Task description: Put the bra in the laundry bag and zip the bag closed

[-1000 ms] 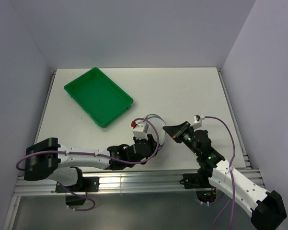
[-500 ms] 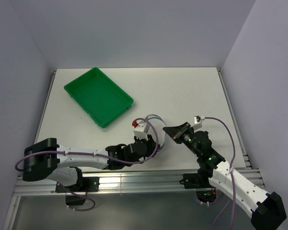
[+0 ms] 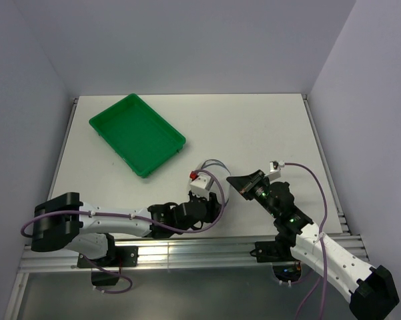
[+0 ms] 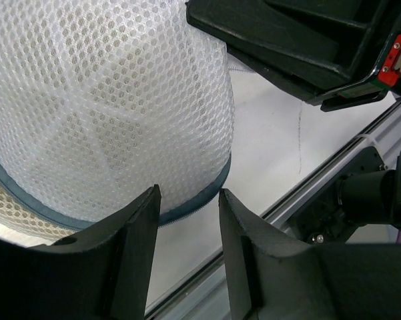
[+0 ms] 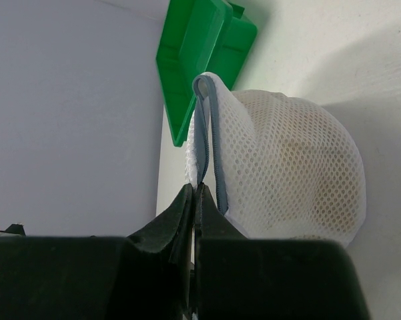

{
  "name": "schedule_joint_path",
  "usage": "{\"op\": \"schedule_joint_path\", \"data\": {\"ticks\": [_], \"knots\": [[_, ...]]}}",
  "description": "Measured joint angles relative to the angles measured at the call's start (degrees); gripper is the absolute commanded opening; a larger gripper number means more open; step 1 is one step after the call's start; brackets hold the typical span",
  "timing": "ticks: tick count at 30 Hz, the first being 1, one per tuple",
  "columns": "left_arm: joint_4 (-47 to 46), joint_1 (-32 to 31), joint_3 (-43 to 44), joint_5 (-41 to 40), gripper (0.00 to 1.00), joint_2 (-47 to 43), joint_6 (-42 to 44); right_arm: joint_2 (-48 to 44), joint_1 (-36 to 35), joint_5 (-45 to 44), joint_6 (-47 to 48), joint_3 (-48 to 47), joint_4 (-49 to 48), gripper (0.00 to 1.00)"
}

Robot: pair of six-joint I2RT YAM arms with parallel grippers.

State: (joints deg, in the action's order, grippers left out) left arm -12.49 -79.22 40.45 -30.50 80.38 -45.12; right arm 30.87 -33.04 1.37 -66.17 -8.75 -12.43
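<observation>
White mesh laundry bag [image 4: 107,113] sits by the near edge of the table [image 3: 253,127], open tabletop beyond it, green tray [image 3: 137,133] far left. Its zipper rim lies just past the tips of the parted left gripper [image 4: 187,200], while the right gripper [image 5: 195,193] is clenched on that rim (seen edge-on). The bra [image 5: 307,160] shows only as a tan blur through mesh.
</observation>
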Motion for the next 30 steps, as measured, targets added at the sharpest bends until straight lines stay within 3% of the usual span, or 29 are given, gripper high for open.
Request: {"op": "schedule_joint_path", "data": {"ticks": [7,9,13,24,27,30], "knots": [[1.77,0.00,1.51,-0.79,0.41,0.76,2.91,-0.07,0.00,0.00,0.00,0.00,0.00,0.00],[2.51,0.00,2.43,-0.87,0.34,1.79,3.54,-0.07,0.00,0.04,0.00,0.00,0.00,0.00],[4.79,0.02,3.65,-2.56,0.00,3.45,4.04,-0.07,0.00,0.57,0.00,0.00,0.02,0.00],[9.79,2.60,4.35,-5.92,0.00,1.44,3.82,-1.49,0.02,0.63,-0.04,1.18,0.00,0.00],[9.75,3.28,3.19,-5.95,0.00,-0.79,3.98,-1.66,0.02,0.68,-0.07,1.70,-0.02,0.09],[9.29,3.87,1.95,-5.90,0.00,-2.40,4.07,-1.95,-0.02,1.11,-0.04,1.77,0.35,0.35]]}}
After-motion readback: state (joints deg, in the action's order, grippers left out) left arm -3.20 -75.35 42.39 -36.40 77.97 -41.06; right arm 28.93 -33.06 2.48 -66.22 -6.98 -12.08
